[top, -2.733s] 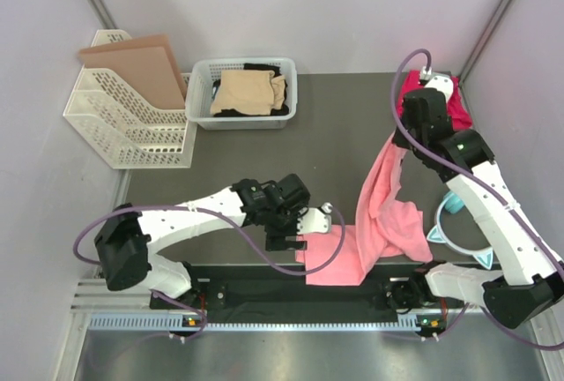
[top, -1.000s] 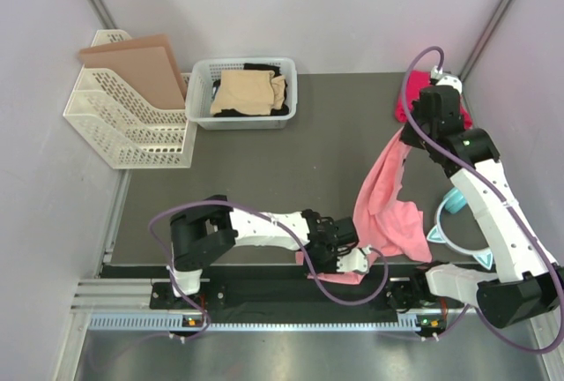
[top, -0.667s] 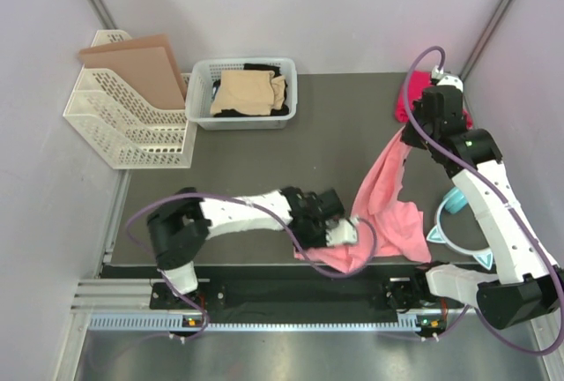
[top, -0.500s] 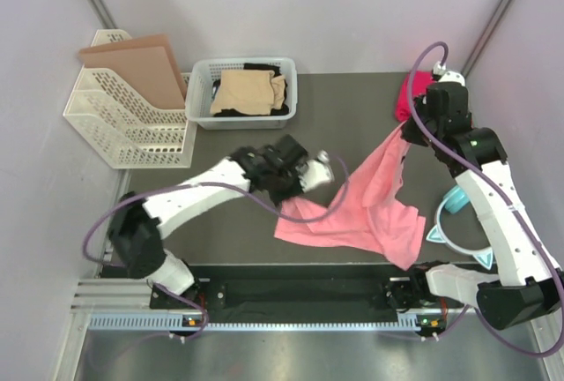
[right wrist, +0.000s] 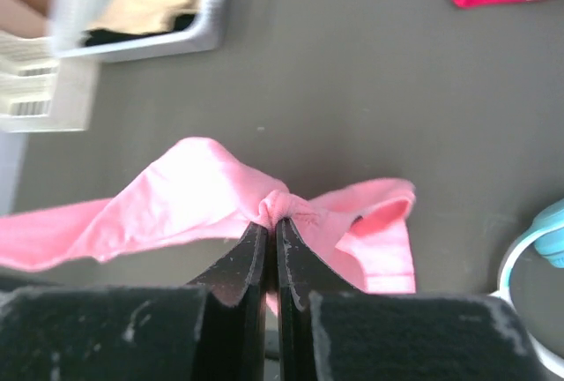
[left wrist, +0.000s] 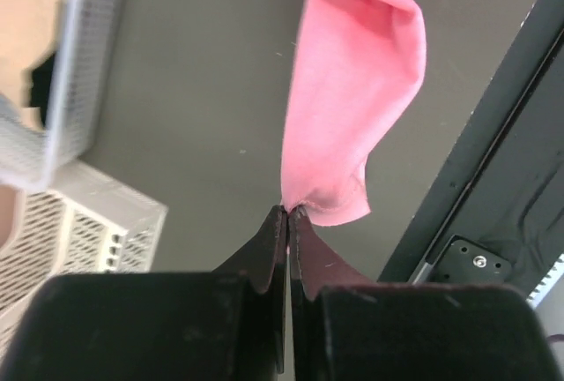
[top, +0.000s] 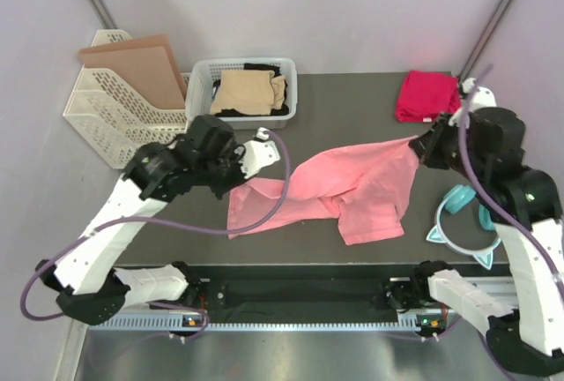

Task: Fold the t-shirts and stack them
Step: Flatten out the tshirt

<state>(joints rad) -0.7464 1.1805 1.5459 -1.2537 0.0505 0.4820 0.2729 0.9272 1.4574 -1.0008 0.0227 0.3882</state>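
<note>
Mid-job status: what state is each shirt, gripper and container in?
pink t-shirt: unfolded, strung between both grippers.
magenta t-shirt: folded, lying far right, not held.
left gripper: shut on the pink t-shirt's edge.
right gripper: shut on bunched pink t-shirt.
basket: holds tan cloth and black cloth.
headband: lying flat, not held.

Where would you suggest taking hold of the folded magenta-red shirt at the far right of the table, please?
Probably its near edge, from above, with the right tool once that releases the pink shirt. The magenta-red shirt lies flat in a compact fold on the table, so pinching that edge should lift the layers together.
</note>
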